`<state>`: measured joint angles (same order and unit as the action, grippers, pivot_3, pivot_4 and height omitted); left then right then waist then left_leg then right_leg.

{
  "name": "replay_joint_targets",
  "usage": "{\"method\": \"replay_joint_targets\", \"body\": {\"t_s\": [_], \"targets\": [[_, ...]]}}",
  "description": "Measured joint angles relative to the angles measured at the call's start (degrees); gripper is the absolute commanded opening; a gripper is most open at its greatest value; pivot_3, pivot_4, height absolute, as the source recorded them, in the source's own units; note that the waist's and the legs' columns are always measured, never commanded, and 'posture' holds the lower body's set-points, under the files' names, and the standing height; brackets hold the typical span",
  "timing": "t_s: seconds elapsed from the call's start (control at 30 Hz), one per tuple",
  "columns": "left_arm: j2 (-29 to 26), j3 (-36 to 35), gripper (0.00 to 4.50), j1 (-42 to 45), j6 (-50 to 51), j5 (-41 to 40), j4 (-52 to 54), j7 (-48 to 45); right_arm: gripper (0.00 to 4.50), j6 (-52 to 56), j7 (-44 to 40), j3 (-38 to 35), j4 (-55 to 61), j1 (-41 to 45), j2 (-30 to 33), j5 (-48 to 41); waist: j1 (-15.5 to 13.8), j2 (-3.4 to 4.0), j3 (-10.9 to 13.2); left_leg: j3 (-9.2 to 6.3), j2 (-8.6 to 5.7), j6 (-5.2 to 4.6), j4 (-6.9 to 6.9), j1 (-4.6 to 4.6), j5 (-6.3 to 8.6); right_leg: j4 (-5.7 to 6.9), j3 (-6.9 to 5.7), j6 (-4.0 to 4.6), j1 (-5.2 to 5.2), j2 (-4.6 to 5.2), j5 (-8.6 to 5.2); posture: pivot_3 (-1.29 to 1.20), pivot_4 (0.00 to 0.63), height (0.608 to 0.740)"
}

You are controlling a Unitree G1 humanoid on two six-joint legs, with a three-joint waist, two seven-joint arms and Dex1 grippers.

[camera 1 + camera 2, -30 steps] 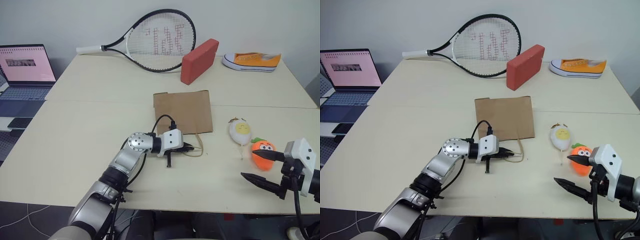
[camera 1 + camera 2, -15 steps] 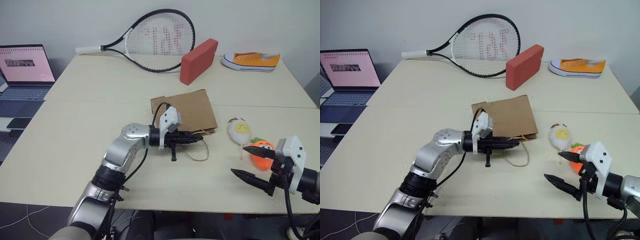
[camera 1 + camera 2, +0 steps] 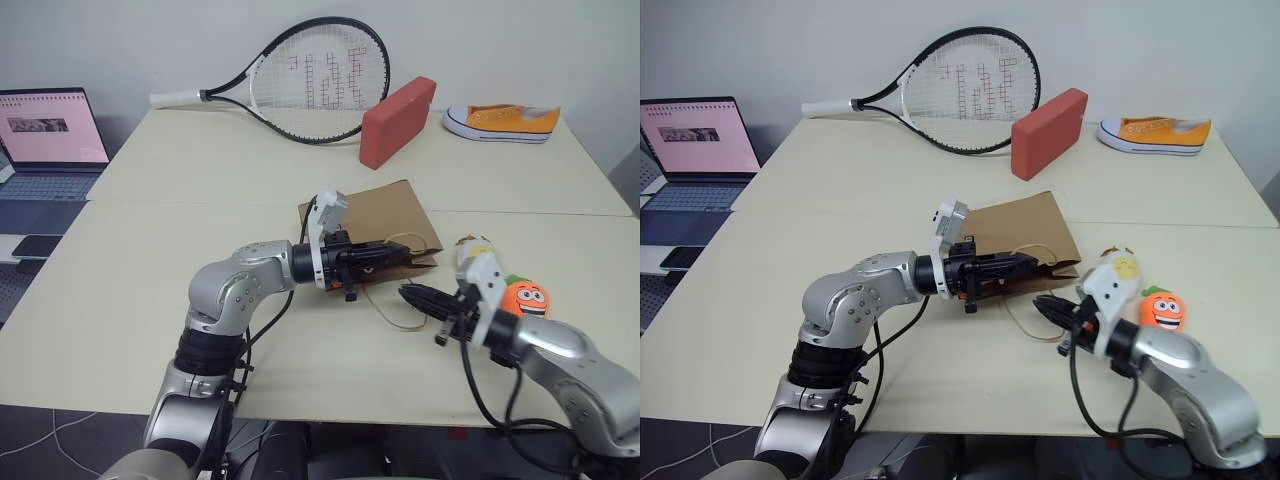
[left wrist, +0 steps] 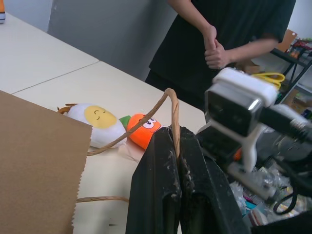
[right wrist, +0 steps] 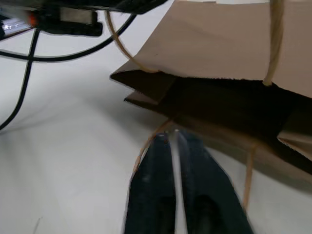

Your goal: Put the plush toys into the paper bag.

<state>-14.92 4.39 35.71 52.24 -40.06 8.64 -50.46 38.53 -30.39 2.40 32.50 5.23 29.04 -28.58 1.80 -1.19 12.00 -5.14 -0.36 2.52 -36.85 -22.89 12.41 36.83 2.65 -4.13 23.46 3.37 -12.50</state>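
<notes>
A: Where is the plain brown kraft paper bag (image 3: 385, 222) with the twisted paper loop handles?

B: Near the middle of the cream table (image 3: 150, 290), lying with its mouth toward the robot and that edge lifted off the surface. The left gripper (image 3: 392, 256) points across to the right, its 2 black fingers pressed together on the upper loop handle (image 4: 165, 105); in the left wrist view the twisted cord runs straight down between them.

A: And the right gripper (image 3: 408, 293)?

B: Its 2 black fingers are drawn tightly together, tips just in front of the bag's dark open mouth. The lower loop handle (image 3: 385, 312) lies on the table there. In the right wrist view the cord meets the fingertips, but I cannot tell whether it is pinched or merely passes under them.

A: The 2 plush toys?

B: Both on the table to the right of the bag, outside it. The white egg-shaped plush with the yellow smiling face (image 4: 97, 123) is partly hidden behind the right wrist in the head views; the orange carrot plush with the toothy grin and green top (image 3: 527, 301) sits touching it.

A: Anything else?

B: A black-framed tennis racket (image 3: 300, 80), a red brick-shaped block (image 3: 398, 122) and an orange-and-white sneaker (image 3: 503, 122) at the far side, an open laptop (image 3: 45, 140) on the left, and a person in a black top (image 4: 229, 39) standing past the table.
</notes>
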Motion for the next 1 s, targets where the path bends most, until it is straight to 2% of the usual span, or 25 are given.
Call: {"method": "replay_joint_targets", "body": {"t_s": [0.13,0.4,0.67,0.8,1.0], "targets": [[-0.03,-0.12,0.00,-0.01,0.67,-0.63,0.30,1.21,0.06,-4.55,3.82,3.92,-7.51,3.14,-5.86,6.12,0.00,0.01,0.00,-0.11,-0.01,0.00,0.08,-0.02,0.00,0.01,0.00,0.01,0.01,-0.06,0.01,0.00,0.150,0.740],[0.53,-1.42,0.00,0.05,1.85,-3.33,0.36,3.86,0.06,-12.52,8.44,7.81,-19.96,6.26,-12.90,15.27,0.05,0.01,0.00,-0.22,0.03,0.01,0.14,0.01,0.01,0.04,-0.04,0.00,0.01,-0.14,0.02,0.00,0.150,0.740],[0.83,-6.24,0.00,2.99,4.89,-7.92,-0.43,7.92,0.06,-19.22,14.63,7.89,-28.96,7.33,-18.82,22.14,0.08,0.01,0.00,-0.30,0.04,0.02,0.15,0.00,0.01,0.05,-0.08,-0.01,0.01,-0.19,0.04,0.00,0.150,0.740],[-1.89,-7.46,0.00,7.40,3.99,-7.79,-3.38,7.68,0.06,-19.22,15.64,7.68,-29.42,7.38,-20.26,22.88,0.11,0.00,-0.01,-0.33,0.04,0.02,0.15,0.04,0.00,0.06,-0.08,0.04,-0.02,-0.22,0.02,0.00,0.150,0.740],[-7.07,-7.35,0.00,16.57,-3.92,-3.01,-9.22,2.80,0.06,-17.86,15.53,7.64,-29.25,7.51,-20.74,22.86,0.15,-0.05,-0.06,-0.37,0.05,0.03,0.20,0.08,0.00,0.05,-0.09,0.05,-0.06,-0.25,0.02,0.00,0.150,0.740]]}}
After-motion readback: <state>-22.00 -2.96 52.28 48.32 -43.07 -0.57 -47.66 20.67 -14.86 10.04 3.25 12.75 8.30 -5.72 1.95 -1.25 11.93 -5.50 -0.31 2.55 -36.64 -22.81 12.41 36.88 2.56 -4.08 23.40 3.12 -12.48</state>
